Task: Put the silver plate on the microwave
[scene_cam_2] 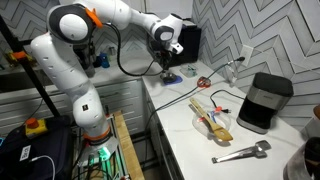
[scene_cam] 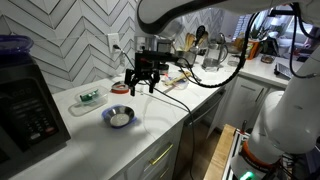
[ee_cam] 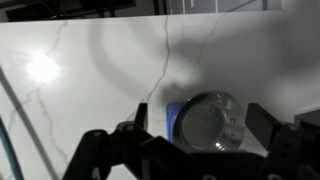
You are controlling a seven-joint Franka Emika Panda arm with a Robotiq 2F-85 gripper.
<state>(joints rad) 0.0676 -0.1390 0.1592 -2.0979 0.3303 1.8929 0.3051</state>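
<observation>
Fingers (ee_cam: 265,128) are spread, holding nothing, above the small shiny round silver plate (scene_cam: 120,117) on the white marble surface (scene_cam: 170,108) just beside the big black microwave (scene_cam: 25,110). That shallow rim could skid away if I pinch off-centre.

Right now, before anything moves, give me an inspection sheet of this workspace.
Surface: white marbled counter, bare around the plate.
Job's things: silver plate rests on a blue piece, not yet lifted; microwave stands at the counter's end.
Clutter: small tray with something green; bowl of wooden utensils; tongs; black appliance.
Pincer: open, above the counter near the plate, holding nothing.
Cables: black cable hangs from the arm.
Surroundings: herringbone tile wall with an outlet.
</observation>
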